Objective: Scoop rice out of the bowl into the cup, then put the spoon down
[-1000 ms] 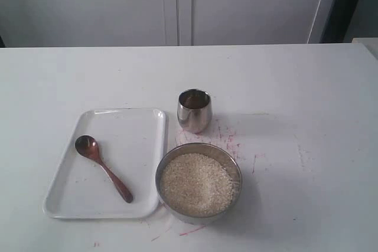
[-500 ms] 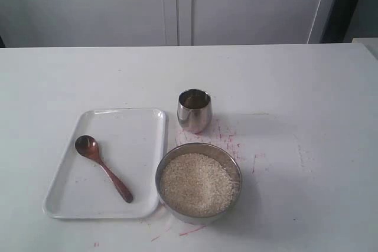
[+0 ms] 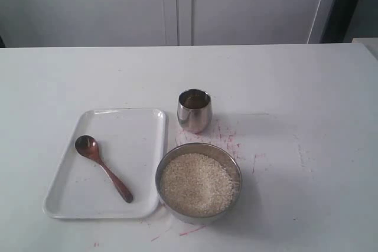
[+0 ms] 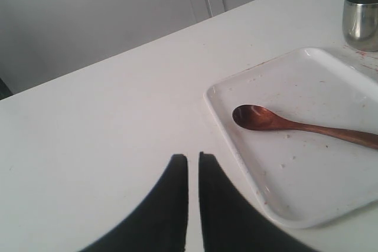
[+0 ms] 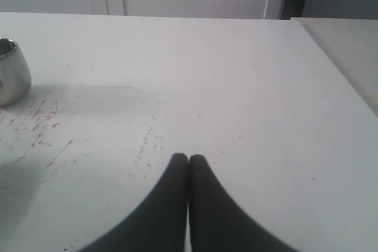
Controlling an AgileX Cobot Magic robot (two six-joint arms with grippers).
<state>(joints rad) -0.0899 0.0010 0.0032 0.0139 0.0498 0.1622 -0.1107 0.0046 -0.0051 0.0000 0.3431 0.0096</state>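
Observation:
The reddish-brown wooden spoon point(image 3: 103, 169) lies on a white tray point(image 3: 139, 125), round end toward the far left; the left wrist view shows the same spoon point(image 4: 295, 125). The wide steel bowl point(image 3: 231, 163) stands right of the tray, filled with off-white rice point(image 3: 198, 184). Behind it stands the small shiny cup point(image 3: 194, 110). My left gripper point(image 4: 193, 156) hangs over bare table beside the tray's edge, shut but for a thin slit, holding nothing. My right gripper point(image 5: 188, 156) is shut and empty, well away from the cup point(image 5: 12, 72). Neither arm shows in the exterior view.
The white table point(image 3: 295, 87) carries faint red scuff marks point(image 3: 227, 137) around the cup and bowl. A few stray grains dot the tray point(image 4: 331, 205). White cabinet doors point(image 3: 177, 4) stand behind the table's far edge.

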